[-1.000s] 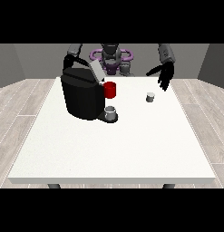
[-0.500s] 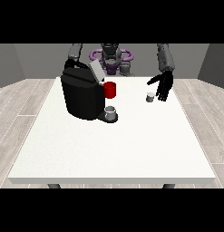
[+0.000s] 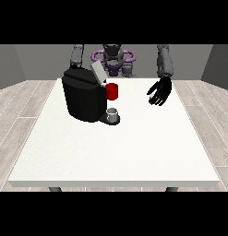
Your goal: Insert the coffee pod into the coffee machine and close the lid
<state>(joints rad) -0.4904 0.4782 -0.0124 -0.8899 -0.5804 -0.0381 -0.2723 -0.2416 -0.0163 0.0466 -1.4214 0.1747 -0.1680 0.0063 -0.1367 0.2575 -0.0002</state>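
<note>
Black and boxy, the coffee machine [image 3: 86,99] sits in the upper left of the white table [image 3: 115,152] in the front view, its grey lid [image 3: 98,72] tilted up and open at the top. We see a red part [image 3: 112,91] on the machine's right face and a small grey cup [image 3: 113,114] on the tray at its foot. At the view's right, in the upper right of the frame, a hand [image 3: 160,91] hangs low over the table with its fingers spread and relaxed, holding nothing that we can make out. The coffee pod is the task's thing, and we can pick it out only partly here: a small grey object shows between that hand's thumb and fingers. The other hand does not show; only an arm [image 3: 77,56] appears behind the machine at the upper left. With only this one view, we weigh the risks from it. A pod partly screened by the hand means the fingers could curl beside it and knock it away across the table. Carried leftwards, it must pass near the raised lid, and a brush there could tip the lid shut before the pod is seated.
</note>
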